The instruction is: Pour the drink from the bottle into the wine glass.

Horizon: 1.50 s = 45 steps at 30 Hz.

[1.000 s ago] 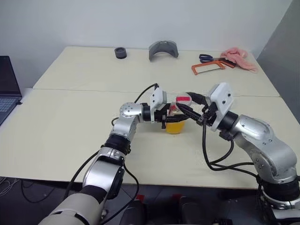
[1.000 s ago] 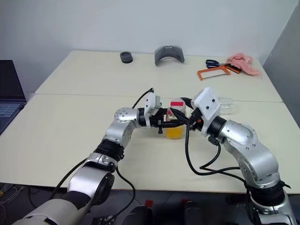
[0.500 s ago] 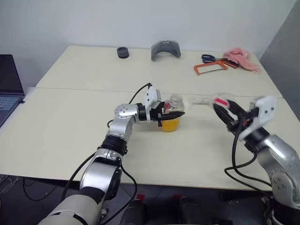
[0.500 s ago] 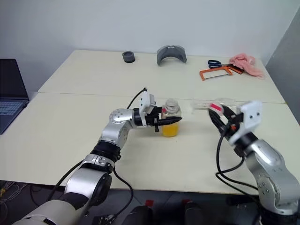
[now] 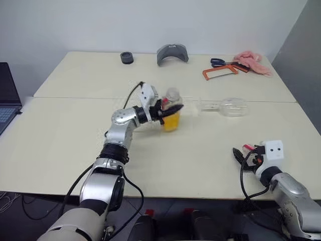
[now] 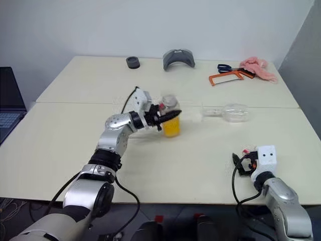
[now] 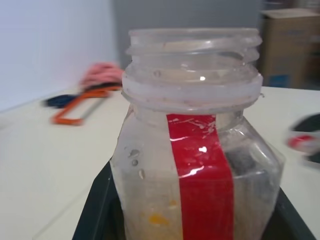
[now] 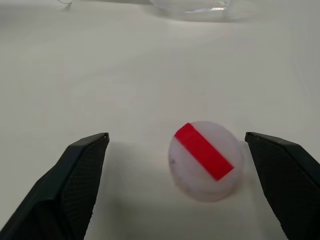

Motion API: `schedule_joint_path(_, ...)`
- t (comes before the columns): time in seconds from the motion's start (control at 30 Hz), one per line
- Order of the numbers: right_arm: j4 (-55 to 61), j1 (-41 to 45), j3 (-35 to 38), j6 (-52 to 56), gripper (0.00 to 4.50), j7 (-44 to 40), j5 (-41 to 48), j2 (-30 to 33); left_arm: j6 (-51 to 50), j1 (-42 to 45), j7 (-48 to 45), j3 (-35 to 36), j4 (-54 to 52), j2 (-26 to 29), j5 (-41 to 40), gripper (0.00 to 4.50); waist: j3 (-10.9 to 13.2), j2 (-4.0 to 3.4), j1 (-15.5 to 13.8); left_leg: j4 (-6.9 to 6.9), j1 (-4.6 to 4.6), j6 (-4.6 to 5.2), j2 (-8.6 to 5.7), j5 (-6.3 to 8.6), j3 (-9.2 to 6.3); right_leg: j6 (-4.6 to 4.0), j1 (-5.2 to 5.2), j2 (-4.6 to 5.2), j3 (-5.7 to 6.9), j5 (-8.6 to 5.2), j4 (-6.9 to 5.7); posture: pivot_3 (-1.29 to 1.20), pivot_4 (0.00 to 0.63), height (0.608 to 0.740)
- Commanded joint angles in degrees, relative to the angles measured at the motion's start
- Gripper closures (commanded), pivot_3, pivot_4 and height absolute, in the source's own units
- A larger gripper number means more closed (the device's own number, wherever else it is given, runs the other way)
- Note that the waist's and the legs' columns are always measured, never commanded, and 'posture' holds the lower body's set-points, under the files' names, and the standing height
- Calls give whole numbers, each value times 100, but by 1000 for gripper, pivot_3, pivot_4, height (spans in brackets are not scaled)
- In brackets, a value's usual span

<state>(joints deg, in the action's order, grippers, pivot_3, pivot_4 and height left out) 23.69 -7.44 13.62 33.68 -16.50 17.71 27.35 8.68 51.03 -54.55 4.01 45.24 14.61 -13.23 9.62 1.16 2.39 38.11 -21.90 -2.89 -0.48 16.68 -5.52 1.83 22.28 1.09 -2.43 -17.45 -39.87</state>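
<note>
Right arm is swinging out and down from the bottle to the near right edge of the table, taking the cap with it; left arm is carrying the bottle a bit further left and away.

Going left to right for you:

- Laptop is sitting at the far left, well clear of the work.
- Left gripper is clamping partly closed on the bottle, holding it upright mid-table. The neck is now bare and open, the red label stripe is facing the wrist camera, and the drink is filling the lower part. My guess is you're keeping it upright so nothing spills before the tilt.
- Wine glass is lying on its side to the right of the bottle, apart from it, bowl pointing right and foot toward the bottle. I reckon it needs standing up before any pour makes sense.
- Right gripper is hanging low over the near right part of the table, fingers wide apart and gripping nothing. The cap is lying on the table between the fingers, touching neither, so it looks released and parked out of the pour path.
- Scissors, an orange-framed hacksaw and a pink cloth are sitting at the far right corner, not involved.

Likely next job for that free right claw: righting the glass.
</note>
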Motion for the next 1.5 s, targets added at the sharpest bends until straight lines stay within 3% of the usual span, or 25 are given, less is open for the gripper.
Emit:
schedule_joint_path(0.03, 467, -63, 140, -95, 0, -466, 116, 346, 328, 249, 703, 274, 152, 163, 92, 2882, 0, 0, -6, 0, 0, 0, 0, 0, 0, 0, 0, 0, 0, 0, 0, 0, 150, 740)
schedule_joint_path(0.17, 817, -3, -245, -199, 0, -1060, 71, 836, 567, 313, 1429, 426, 463, 360, 261, 2882, 1, 2, -16, 0, -1, 0, -1, 0, 0, 1, -1, 1, 1, 0, 2, 0, 150, 740)
schedule_joint_path(0.3, 1281, 808, -822, 143, 0, -1357, 587, 717, 619, 389, 1997, 571, 741, 544, 307, 2882, 3, 5, 34, 0, 0, 0, -1, 0, 0, 1, 0, -6, 3, 0, 2, 0, 150, 740)
schedule_joint_path(0.53, 343, 3004, -2207, 552, 0, -866, 128, -370, 604, 381, 2652, 759, 1059, 785, 338, 2882, 5, 10, 47, 4, -4, -3, 1, -2, -13, 0, 4, 0, 12, 0, -1, 0, 150, 740)
schedule_joint_path(0.67, -331, 3748, -2603, 519, 0, -691, -205, -894, 662, 379, 3083, 819, 1246, 885, 414, 2882, 5, 10, 49, 3, -8, -24, 2, -13, -17, -1, 9, 14, 13, 1, -2, 0, 150, 740)
schedule_joint_path(0.83, -808, 4236, -2849, 434, 0, -663, -485, -1247, 806, 339, 3464, 933, 1454, 921, 434, 2882, 3, 13, 22, 2, -35, -26, -5, -14, -18, -1, 35, 24, 17, 1, -1, 0, 150, 740)
schedule_joint_path(1.13, -820, 4292, -3072, 450, 0, -937, -613, -1355, 1113, 84, 3695, 1023, 1593, 804, 424, 2883, 0, 13, 86, 7, -75, -37, -3, -21, -14, -4, 92, 23, 15, 3, -25, 0, 150, 740)
schedule_joint_path(1.43, -670, 4189, -3045, 546, 0, -1088, -594, -1315, 1108, -232, 3714, 1007, 1363, 675, 407, 150, -2, 14, 89, 8, -79, -37, -3, -21, -16, -4, 95, 22, 17, 3, -27, 0, 150, 740)
schedule_joint_path(1.5, -610, 4148, -3036, 588, 0, -1123, -575, -1297, 1084, -329, 3699, 999, 1272, 659, 407, 35, -2, 14, 89, 9, -81, -37, -3, -21, -15, -4, 95, 22, 16, 3, -27, 0, 150, 740)
